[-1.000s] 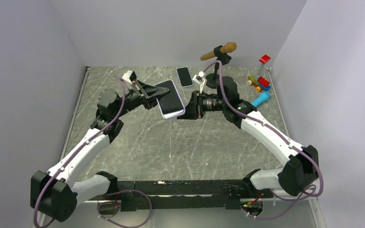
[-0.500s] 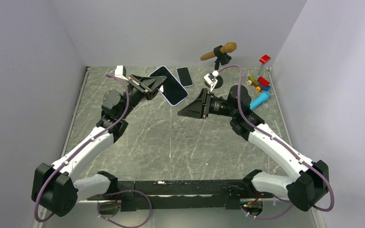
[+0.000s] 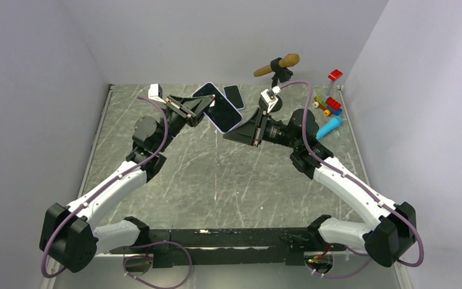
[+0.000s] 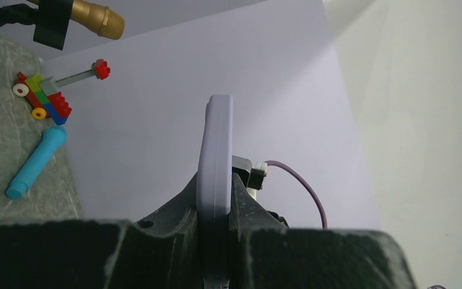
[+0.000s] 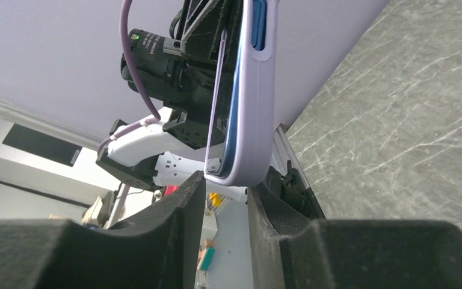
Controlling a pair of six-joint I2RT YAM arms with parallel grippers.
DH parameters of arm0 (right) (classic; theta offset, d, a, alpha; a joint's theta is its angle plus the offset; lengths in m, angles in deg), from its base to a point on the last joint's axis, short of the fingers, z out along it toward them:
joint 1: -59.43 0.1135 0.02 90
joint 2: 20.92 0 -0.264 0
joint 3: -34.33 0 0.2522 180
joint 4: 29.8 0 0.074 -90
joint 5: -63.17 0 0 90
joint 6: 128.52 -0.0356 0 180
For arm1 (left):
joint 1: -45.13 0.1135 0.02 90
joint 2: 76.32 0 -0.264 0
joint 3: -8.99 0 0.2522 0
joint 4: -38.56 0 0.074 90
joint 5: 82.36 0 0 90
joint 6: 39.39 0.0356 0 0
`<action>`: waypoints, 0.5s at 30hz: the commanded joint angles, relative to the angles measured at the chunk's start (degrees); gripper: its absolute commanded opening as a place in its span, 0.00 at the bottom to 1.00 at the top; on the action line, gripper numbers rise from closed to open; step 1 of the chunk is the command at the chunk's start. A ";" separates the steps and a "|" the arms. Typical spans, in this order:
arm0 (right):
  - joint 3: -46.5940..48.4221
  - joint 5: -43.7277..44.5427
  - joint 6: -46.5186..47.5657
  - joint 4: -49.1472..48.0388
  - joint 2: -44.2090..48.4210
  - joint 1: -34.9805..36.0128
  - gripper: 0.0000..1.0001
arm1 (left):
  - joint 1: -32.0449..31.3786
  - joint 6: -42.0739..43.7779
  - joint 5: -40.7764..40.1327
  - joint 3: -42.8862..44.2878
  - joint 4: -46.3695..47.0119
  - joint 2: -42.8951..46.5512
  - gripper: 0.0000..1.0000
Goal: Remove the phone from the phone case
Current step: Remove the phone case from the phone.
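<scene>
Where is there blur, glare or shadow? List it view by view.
Top external: even soft light, sharp throughout, no glare. Left wrist: left fingers dark and blurred, cased phone crisp, wall at right washed out. Right wrist: right fingers dark and soft, phone's edge sharp.

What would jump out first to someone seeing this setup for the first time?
A phone in a lavender case is held up in the air above the grey marbled table, clamped in the left pincer. The right pincer sits right at its near corner, and a gold-headed microphone stands at the back.
</scene>
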 commanded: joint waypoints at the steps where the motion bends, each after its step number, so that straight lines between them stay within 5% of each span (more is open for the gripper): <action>1: 2.05 3.05 1.68 -1.45 0.27 0.41 0.34 | -0.33 -3.08 -2.44 -0.27 7.51 1.63 0.00; 15: 3.75 2.71 3.74 -1.15 -2.41 0.43 0.36 | -0.43 -6.47 -0.34 1.50 7.83 0.91 0.00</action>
